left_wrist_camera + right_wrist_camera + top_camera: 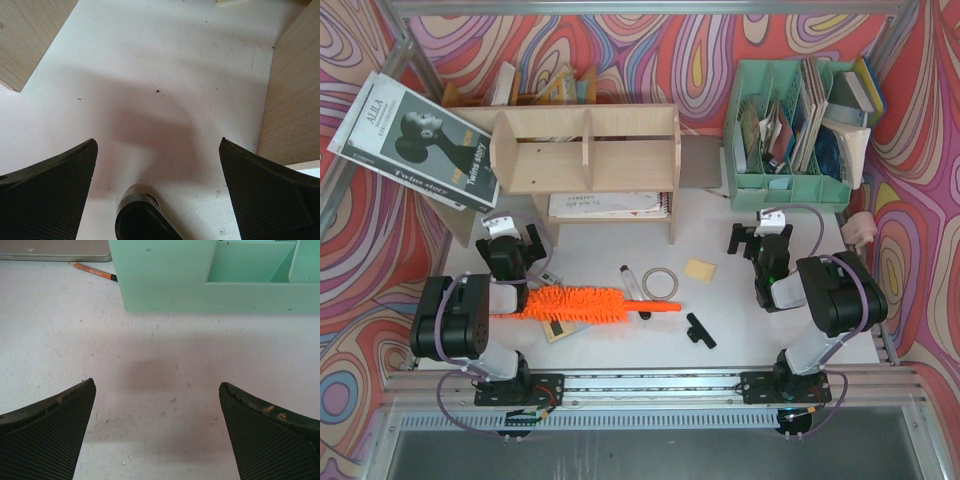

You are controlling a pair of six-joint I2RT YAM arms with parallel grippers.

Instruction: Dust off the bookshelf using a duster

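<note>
The bookshelf (585,150) is a low plywood unit with three compartments at the back left. Its legs show in the left wrist view at the left (27,40) and right (295,95). The orange duster (575,302) lies flat on the table in front of it, shaggy head to the left, thin handle (658,308) pointing right. My left gripper (511,232) is open and empty, just behind the duster's head, facing the shelf; it also shows in the left wrist view (157,147). My right gripper (760,233) is open and empty at the right, and in its wrist view (156,387) it faces the mint-green file organiser across bare table.
A mint-green file organiser (790,130) (200,275) stands back right with an orange pencil (94,270) beside it. A marker pen (630,281), tape ring (660,283), yellow note (700,269) and black clip (700,330) lie mid-table. A marker end (142,215) lies between my left fingers. A book (415,140) leans far left.
</note>
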